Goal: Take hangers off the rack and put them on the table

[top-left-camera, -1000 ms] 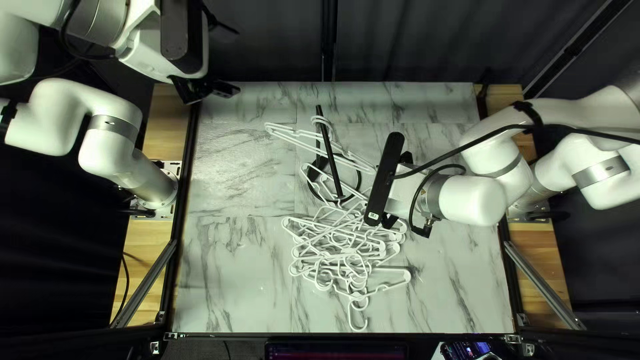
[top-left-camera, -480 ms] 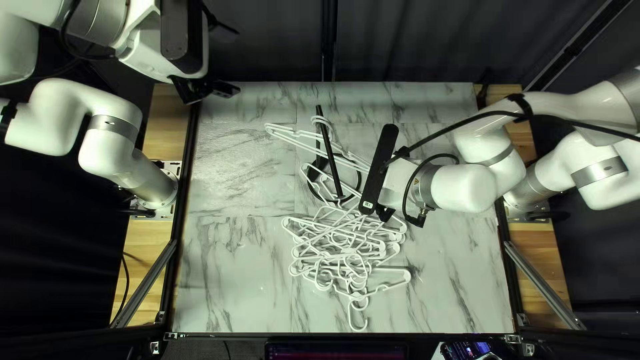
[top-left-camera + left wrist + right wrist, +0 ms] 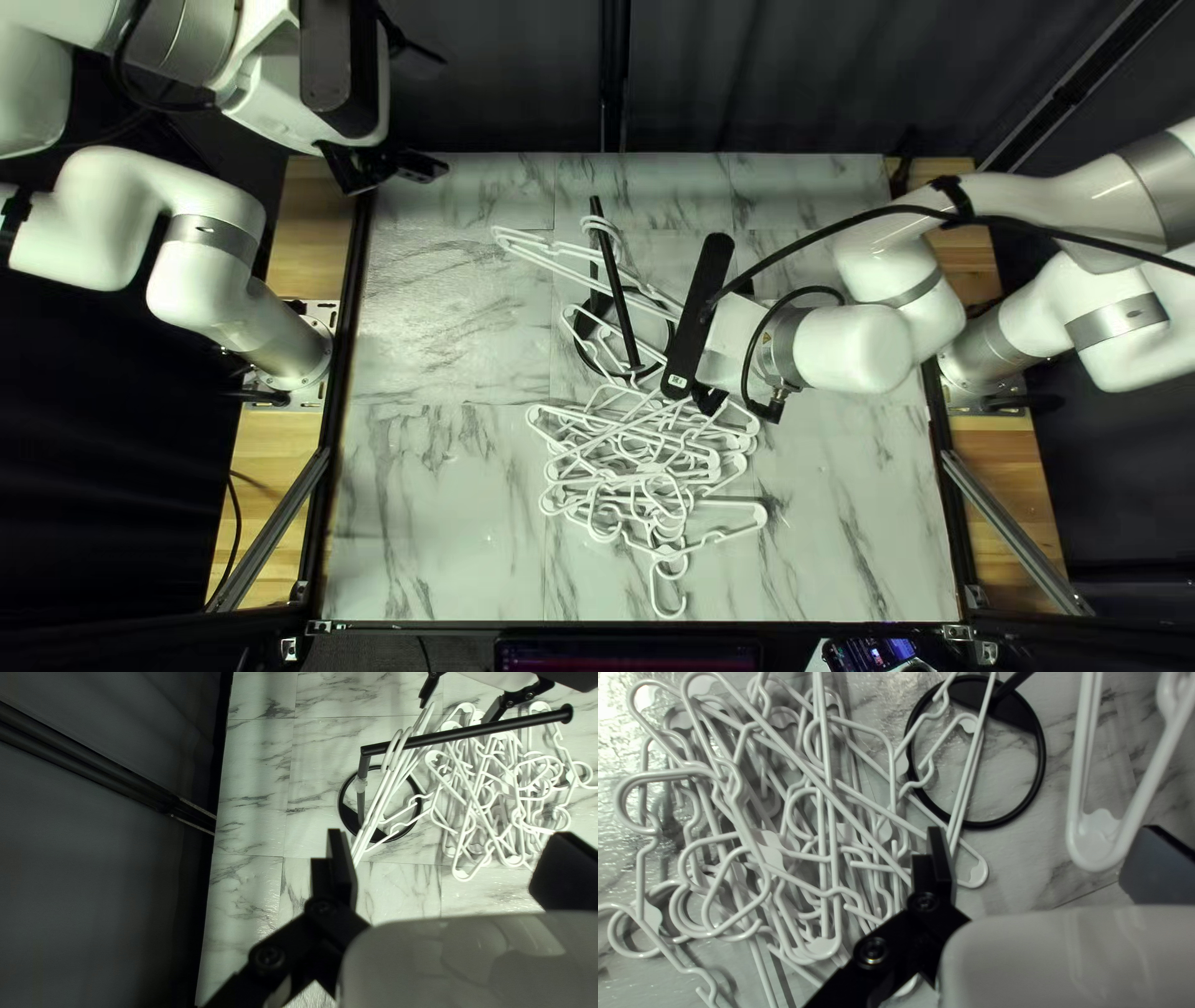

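Yours: 1 left gripper (image 3: 426, 167), jaws wide apart, nothing gripped, at far left. Your 1 right gripper (image 3: 711, 400), jaws spread, right of 1 black rack (image 3: 618, 286). Hung hangers (image 3: 372, 816) on rack; tangled hanger pile (image 3: 771, 849) on table (image 3: 436, 523), nearer you.

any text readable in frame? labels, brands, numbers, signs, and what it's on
None legible.
White label on black bar: too small.
Sticker on right arm: too small.
Screens beyond table: too small.
Hangers, rack: no print visible.
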Controlling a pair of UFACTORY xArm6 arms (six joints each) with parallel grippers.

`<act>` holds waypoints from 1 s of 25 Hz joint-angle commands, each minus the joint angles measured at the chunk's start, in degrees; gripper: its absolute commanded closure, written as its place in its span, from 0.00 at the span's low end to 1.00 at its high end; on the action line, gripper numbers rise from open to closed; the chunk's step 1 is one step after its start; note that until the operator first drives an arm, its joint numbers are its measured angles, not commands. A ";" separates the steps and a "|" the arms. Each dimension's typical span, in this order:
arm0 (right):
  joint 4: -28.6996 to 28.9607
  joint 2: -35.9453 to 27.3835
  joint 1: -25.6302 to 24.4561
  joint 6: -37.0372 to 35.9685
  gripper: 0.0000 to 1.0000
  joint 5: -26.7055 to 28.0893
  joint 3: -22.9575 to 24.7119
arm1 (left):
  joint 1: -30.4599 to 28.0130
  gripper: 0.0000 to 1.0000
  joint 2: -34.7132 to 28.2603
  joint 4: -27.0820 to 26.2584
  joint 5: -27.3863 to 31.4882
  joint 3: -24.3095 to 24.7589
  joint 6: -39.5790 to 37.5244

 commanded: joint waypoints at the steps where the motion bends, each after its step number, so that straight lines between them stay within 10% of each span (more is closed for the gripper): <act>1: -0.28 0.27 0.18 0.10 0.00 -0.02 -0.42 | 0.00 0.00 0.00 0.00 0.00 0.00 0.00; 25: -0.11 0.76 4.82 2.18 0.00 5.87 -4.29 | 0.00 0.00 0.00 0.00 0.00 0.00 0.00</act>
